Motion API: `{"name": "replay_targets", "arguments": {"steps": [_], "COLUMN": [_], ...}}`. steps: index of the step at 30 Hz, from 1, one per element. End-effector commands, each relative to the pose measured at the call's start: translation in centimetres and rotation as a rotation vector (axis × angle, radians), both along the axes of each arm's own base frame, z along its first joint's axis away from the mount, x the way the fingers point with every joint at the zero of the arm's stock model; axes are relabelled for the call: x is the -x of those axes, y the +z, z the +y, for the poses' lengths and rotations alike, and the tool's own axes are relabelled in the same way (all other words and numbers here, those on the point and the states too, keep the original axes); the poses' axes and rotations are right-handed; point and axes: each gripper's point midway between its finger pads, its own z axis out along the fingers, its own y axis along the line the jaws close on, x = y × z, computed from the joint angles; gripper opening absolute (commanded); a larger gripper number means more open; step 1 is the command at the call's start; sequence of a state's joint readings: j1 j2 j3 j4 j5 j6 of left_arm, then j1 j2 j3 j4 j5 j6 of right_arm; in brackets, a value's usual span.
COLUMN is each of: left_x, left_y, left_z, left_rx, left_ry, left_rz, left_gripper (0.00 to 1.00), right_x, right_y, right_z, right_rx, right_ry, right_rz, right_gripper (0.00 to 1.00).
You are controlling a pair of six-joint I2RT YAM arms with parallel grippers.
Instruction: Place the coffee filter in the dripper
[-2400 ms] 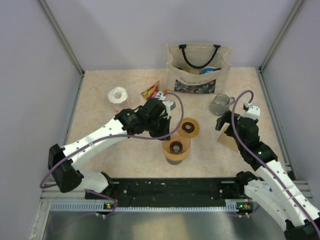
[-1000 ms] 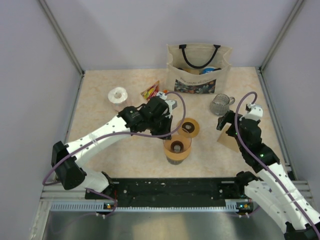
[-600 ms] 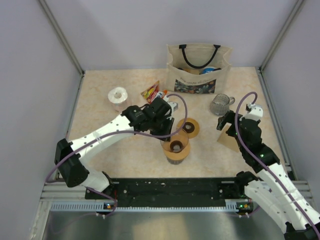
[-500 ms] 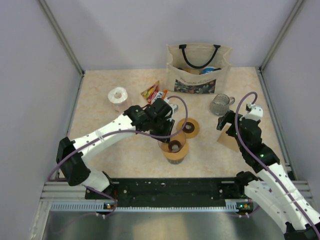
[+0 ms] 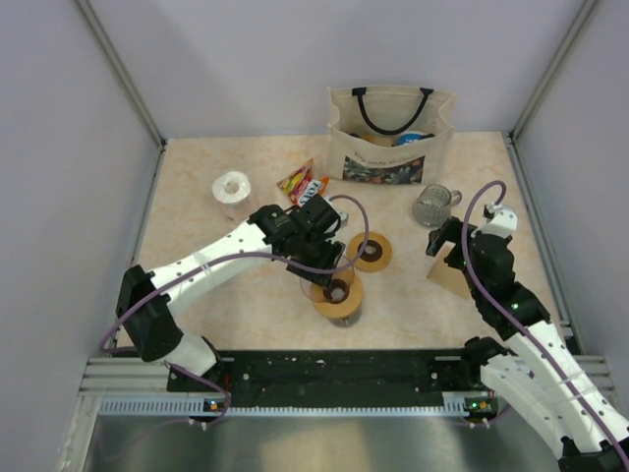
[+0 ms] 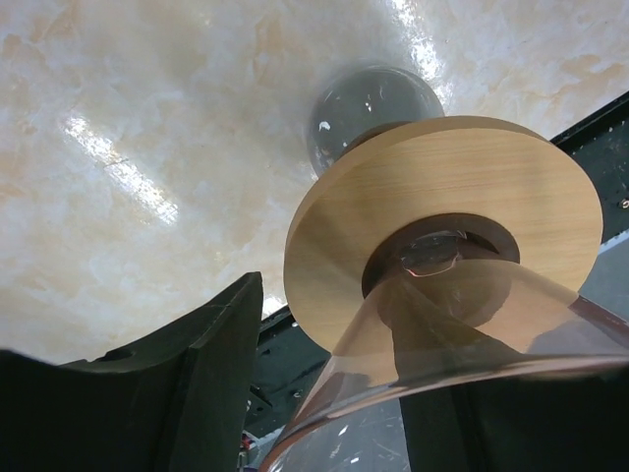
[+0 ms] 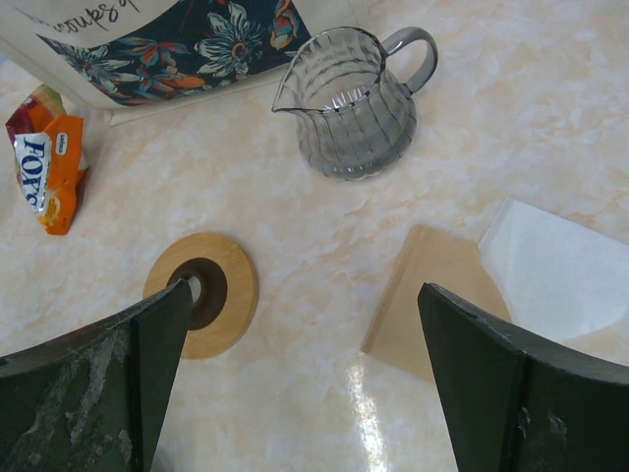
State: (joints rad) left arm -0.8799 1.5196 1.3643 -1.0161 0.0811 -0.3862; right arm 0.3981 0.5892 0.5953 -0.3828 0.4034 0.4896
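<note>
Coffee filter (image 7: 432, 305), the brown one, lies flat on the counter (image 7: 295, 177) at the right, with a white sheet (image 7: 560, 275) overlapping its right edge. I see my right claw (image 7: 303, 295) spread wide above it, holding nothing. My left claw (image 5: 327, 273) straddles the glass dripper (image 6: 442, 206) near centre, fingers parted, one clear of the glass

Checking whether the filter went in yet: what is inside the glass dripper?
No paper shows inside the dripper: through its clear glass cone only the wooden collar and its dark hole appear. Its wide mouth's rim shows at the bottom of the wrist view.
</note>
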Motion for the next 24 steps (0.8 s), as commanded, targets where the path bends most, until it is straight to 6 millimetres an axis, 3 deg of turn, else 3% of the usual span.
{"name": "replay_targets", "arguments": {"steps": [1, 12, 19, 24], "left_x": [-0.4, -0.2, 0.7, 0.3], "left_y": [1.0, 2.7, 5.4, 7.4], "left_z": [-0.2, -1.1, -2.4, -2.1], "left_rx": [-0.003, 0.051, 0.168, 0.197], "left_ry": [-0.023, -0.052, -0.114, -0.115], "left_rz": [-0.02, -0.031, -0.041, -0.106], "left_gripper": [0.59, 0.68, 0.99, 0.99], "right_x": [-0.3, -0.2, -0.3, -0.3], "right_y": [0.6, 0.6, 0.7, 0.8], "right_z": [-0.5, -0.4, -0.4, -0.4], "right_rx": [0.001, 0.0, -0.004, -0.003], "right_ry": [-0.023, -0.023, -0.023, -0.024], "right_rz": [-0.036, -0.035, -0.036, -0.039], "right_gripper": [0.98, 0.98, 0.98, 0.98]}}
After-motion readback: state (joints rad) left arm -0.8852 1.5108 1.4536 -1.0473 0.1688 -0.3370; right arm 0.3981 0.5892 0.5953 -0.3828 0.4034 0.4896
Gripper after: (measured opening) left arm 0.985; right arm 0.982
